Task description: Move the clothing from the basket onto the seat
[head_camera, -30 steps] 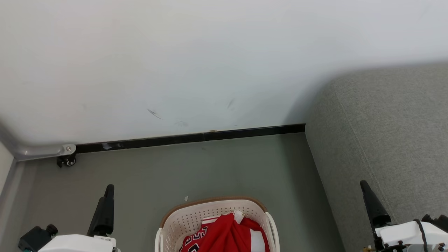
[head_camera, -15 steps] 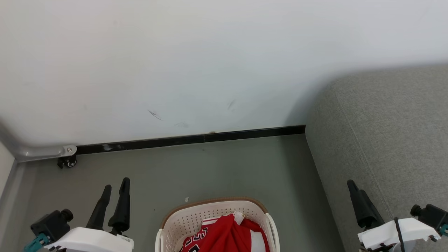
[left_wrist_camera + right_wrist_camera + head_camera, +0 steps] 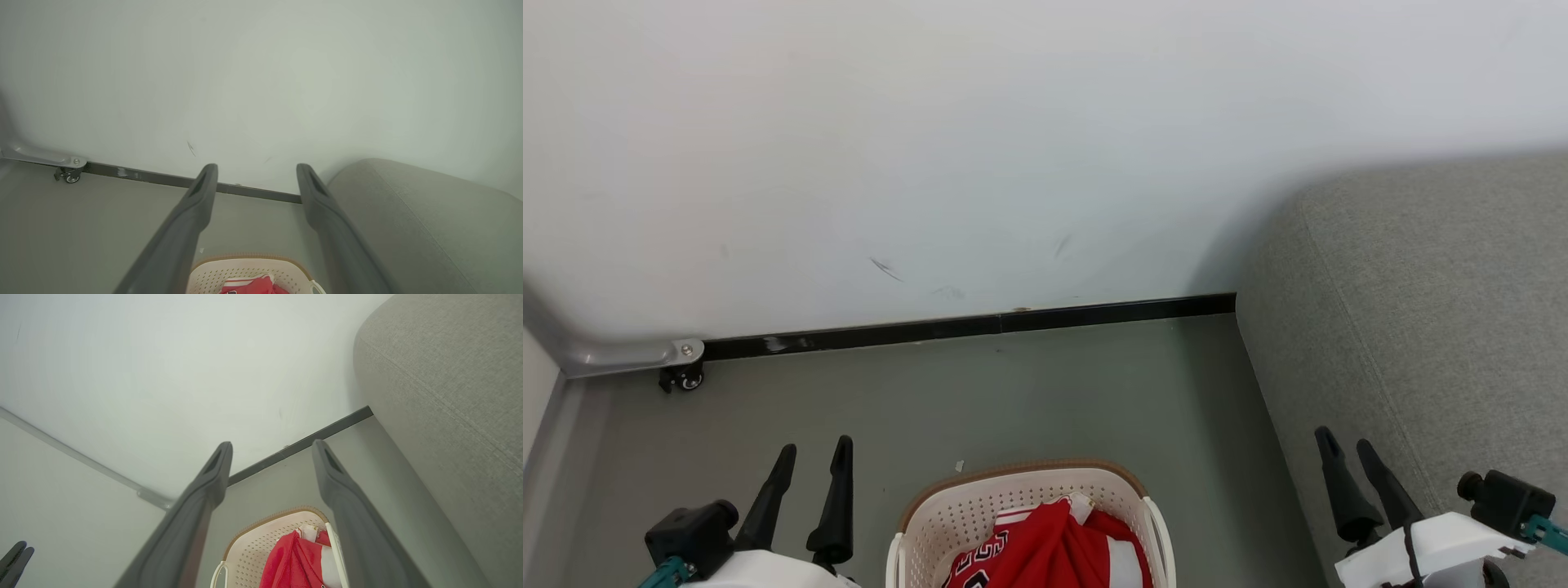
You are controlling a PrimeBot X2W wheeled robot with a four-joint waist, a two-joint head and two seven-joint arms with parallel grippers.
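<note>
Fingers spread wide on both arms, empty, touching nothing! Biggest thing out there is the large grey fabric-upholstered seat (image 3: 1437,310), off to the right of the cream perforated plastic basket (image 3: 964,514) with its brown rim band, and bare where it shows. The basket sits on the grey floor (image 3: 1045,392) between the two arms. Inside it lies the soft red clothing (image 3: 1054,547) with white panels and black-and-white lettering, heaped toward the basket's right wall. The left fingers (image 3: 837,498) hang just left of the basket, and the right fingers (image 3: 1343,490) hang further off to its right, at the seat's edge. The left looks nearer. The clothing lies below and inward of both, so the reach calls for a drop down. Its long axis runs off the bottom of the head view, so no call there.
</note>
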